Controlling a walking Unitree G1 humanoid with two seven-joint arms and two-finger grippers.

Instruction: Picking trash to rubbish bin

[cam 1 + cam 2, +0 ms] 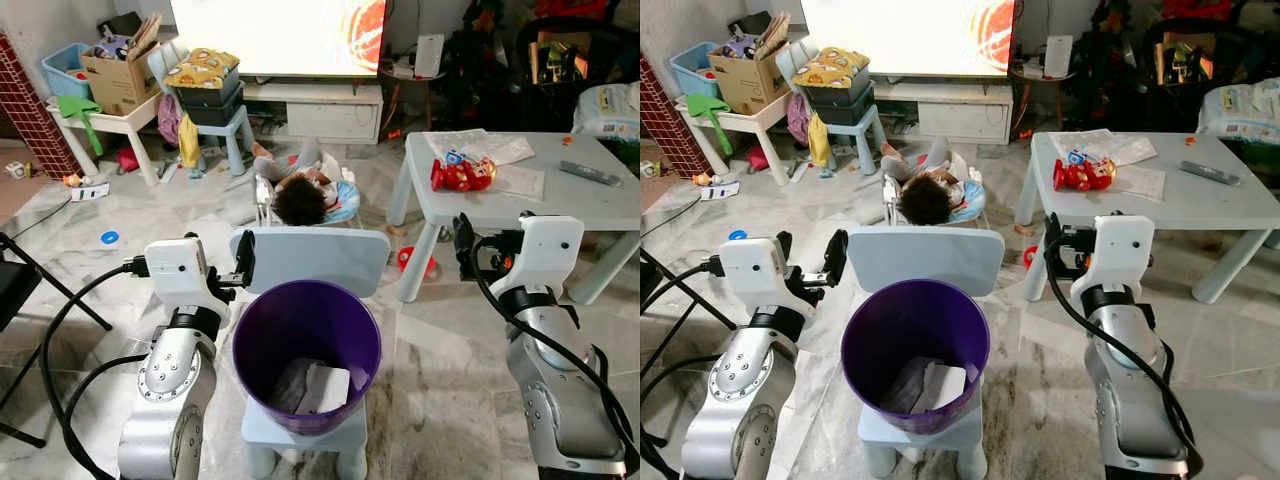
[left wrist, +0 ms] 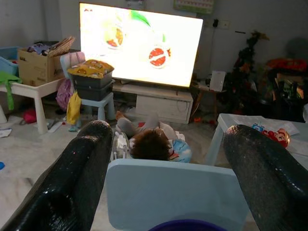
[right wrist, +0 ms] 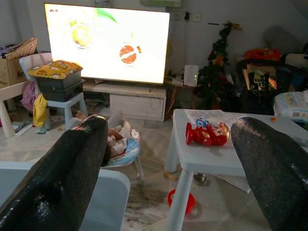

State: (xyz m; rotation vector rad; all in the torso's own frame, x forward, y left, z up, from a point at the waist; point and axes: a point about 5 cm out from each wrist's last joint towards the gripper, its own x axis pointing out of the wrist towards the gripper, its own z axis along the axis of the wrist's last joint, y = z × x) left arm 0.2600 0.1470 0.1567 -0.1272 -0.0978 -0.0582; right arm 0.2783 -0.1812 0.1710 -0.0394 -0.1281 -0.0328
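Right now you're between picks: both arms raised, nothing held. Your left gripper has its fingers spread wide and empty; same for your right gripper, wide apart, empty. The purple rubbish bin sits just below and between the two grippers, on a small pale blue chair, and it has crumpled paper trash lying at its bottom already. So some dropping looks done; judging by that, the step in hand is finding the next piece.

Next move calls for picking a target. Candidates: the papers on the grey surface ahead of the right gripper, or the litter on the floor far ahead of the left gripper, like the blue ring. Can't tell which counts as trash.

Around: a red toy and a remote on that surface, probably not trash. A red item lies on the floor under the surface.

Watch out: a child lies back in a small baby seat straight ahead beyond the chair, facing the TV. Keep clear there. The chair back stands between the left gripper and anything ahead.
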